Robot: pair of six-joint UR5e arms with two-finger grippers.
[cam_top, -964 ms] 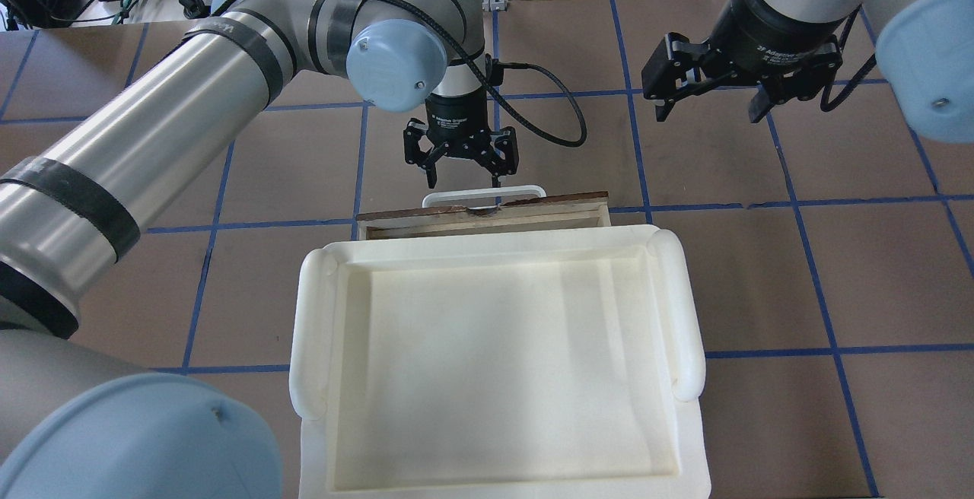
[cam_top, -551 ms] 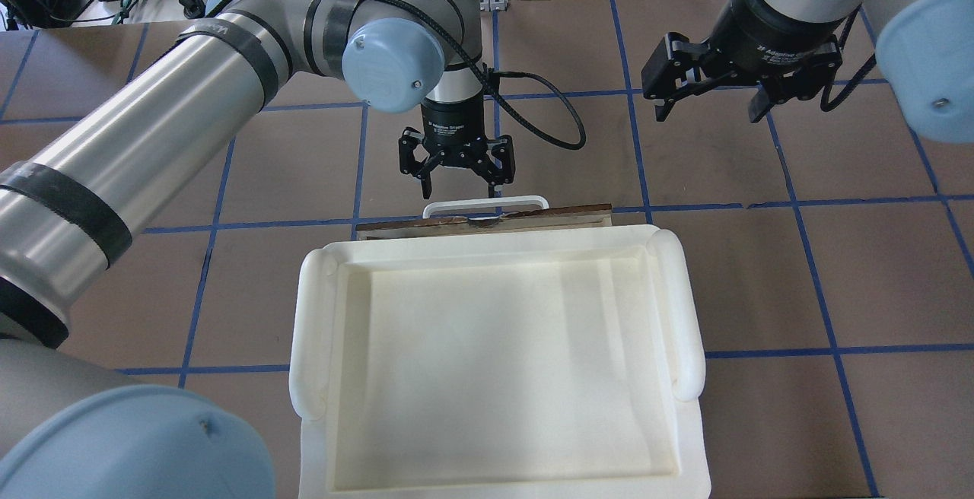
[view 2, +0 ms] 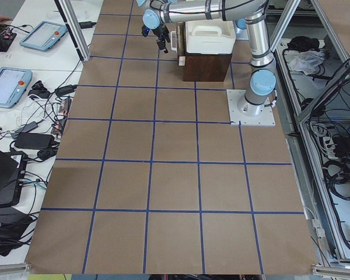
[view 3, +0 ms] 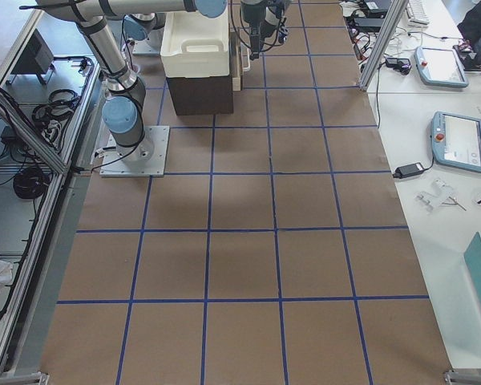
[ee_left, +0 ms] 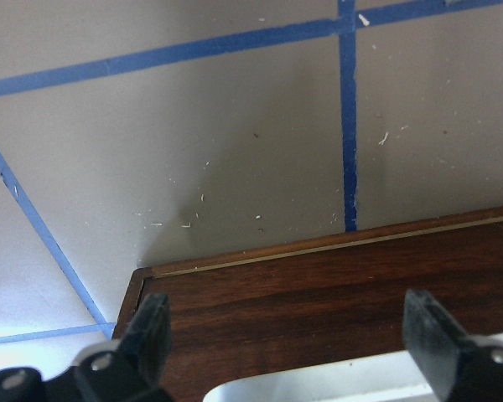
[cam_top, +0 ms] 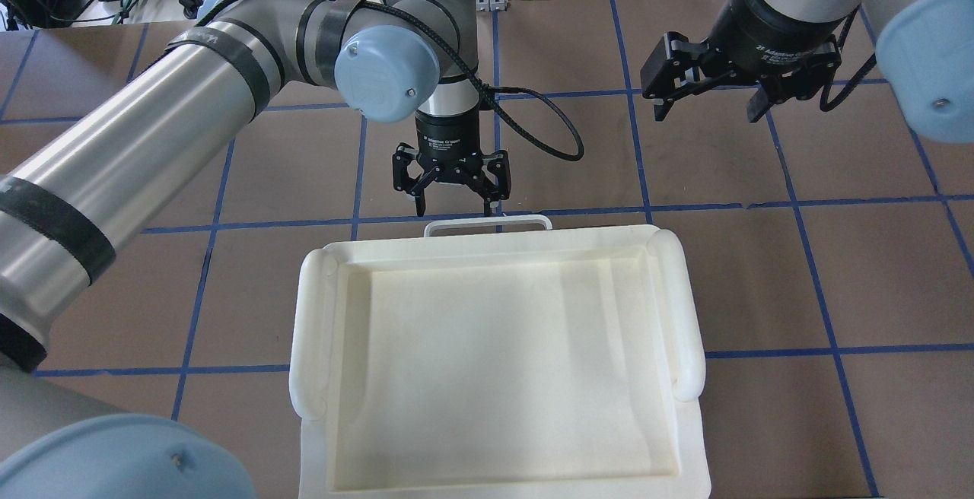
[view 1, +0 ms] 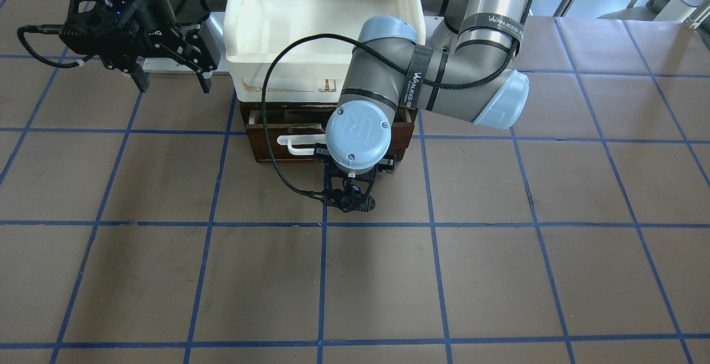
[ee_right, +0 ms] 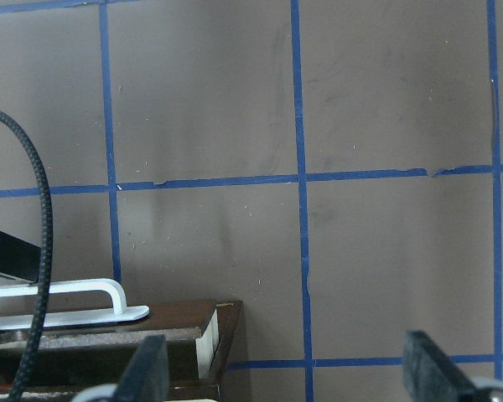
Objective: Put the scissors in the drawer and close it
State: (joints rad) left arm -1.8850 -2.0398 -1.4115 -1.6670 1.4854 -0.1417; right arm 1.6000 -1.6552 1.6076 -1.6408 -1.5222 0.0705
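Since a second ago the drawer [view 1: 266,145] has slid in toward the robot: the strip of pale plywood and dark front that stuck out then is gone from the overhead view, and the left gripper [cam_top: 453,208] has come nearer with it.

Nearest the robot, the white tray [cam_top: 319,377] sits on top of the dark wood cabinet [view 2: 207,67] and hides most of it from above. Just past the tray's far rim only the drawer's white bar handle [cam_top: 487,221] pokes out. From across the table the dark brown drawer front still stands out a little from the cabinet's face, under the tray. The scissors show in no view, so where they lie cannot be told.

Right beyond the handle the left gripper points down, jaws spread wide and holding nothing. Its fingertips [cam_top: 418,208] are at the handle's far side, and its wrist view shows the drawer's dark front and a bit of handle between them.

Farther off and to the right, the right gripper [cam_top: 708,111] hangs above the brown table [cam_top: 837,278], jaws likewise wide apart and empty, well clear of the cabinet.
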